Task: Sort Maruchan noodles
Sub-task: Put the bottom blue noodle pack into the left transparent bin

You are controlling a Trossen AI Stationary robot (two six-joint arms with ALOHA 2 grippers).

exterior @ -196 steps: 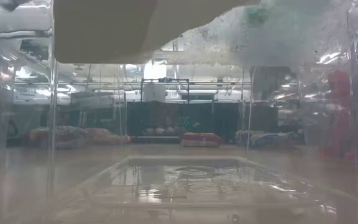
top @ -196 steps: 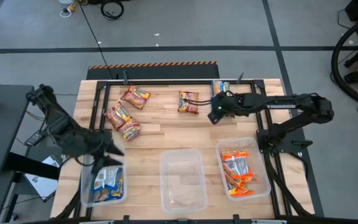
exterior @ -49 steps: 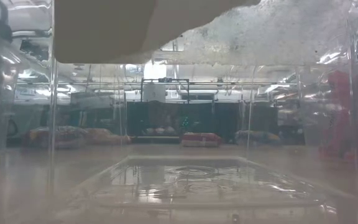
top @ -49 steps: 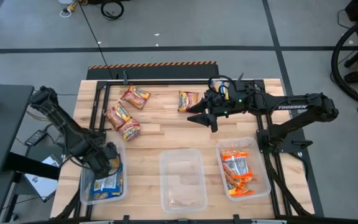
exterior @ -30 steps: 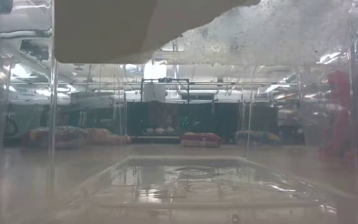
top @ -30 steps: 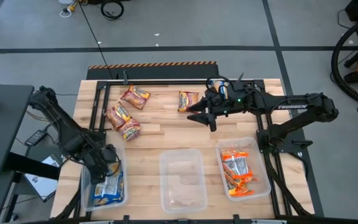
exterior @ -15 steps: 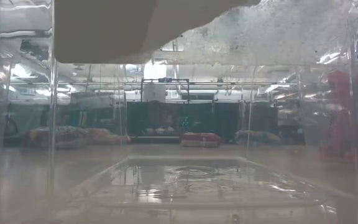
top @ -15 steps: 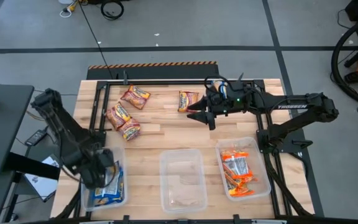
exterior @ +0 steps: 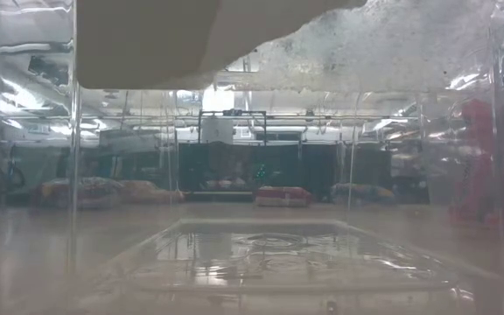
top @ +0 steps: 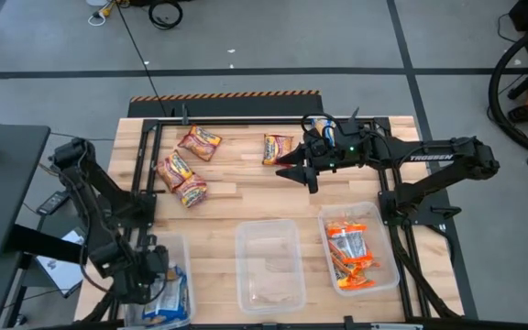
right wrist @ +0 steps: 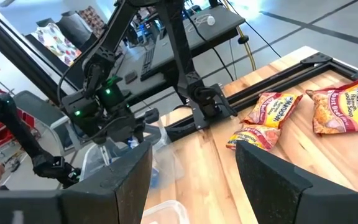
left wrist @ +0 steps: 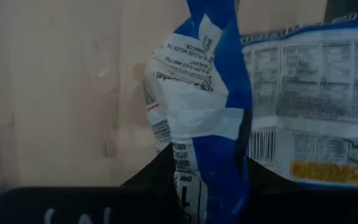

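1. Left wrist view shows your left gripper (left wrist: 213,186) pinching a blue-and-white noodle packet (left wrist: 207,93) over the left bin (top: 183,246), likely to drop it with its kind.
2. Your right gripper (top: 293,172) hovers spread and empty beside an orange packet (top: 276,148).
3. Four more packets (top: 183,165) wait on the wooden table (top: 236,197); grey floor surrounds it.

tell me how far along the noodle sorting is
Done: orange packets fill the right bin, and blue packets lie in the left bin. In hand: the left gripper, over that bin, pinches a blue packet. Left: four red packets and a blue one on the table; the middle bin is empty. The right gripper hovers open near one.
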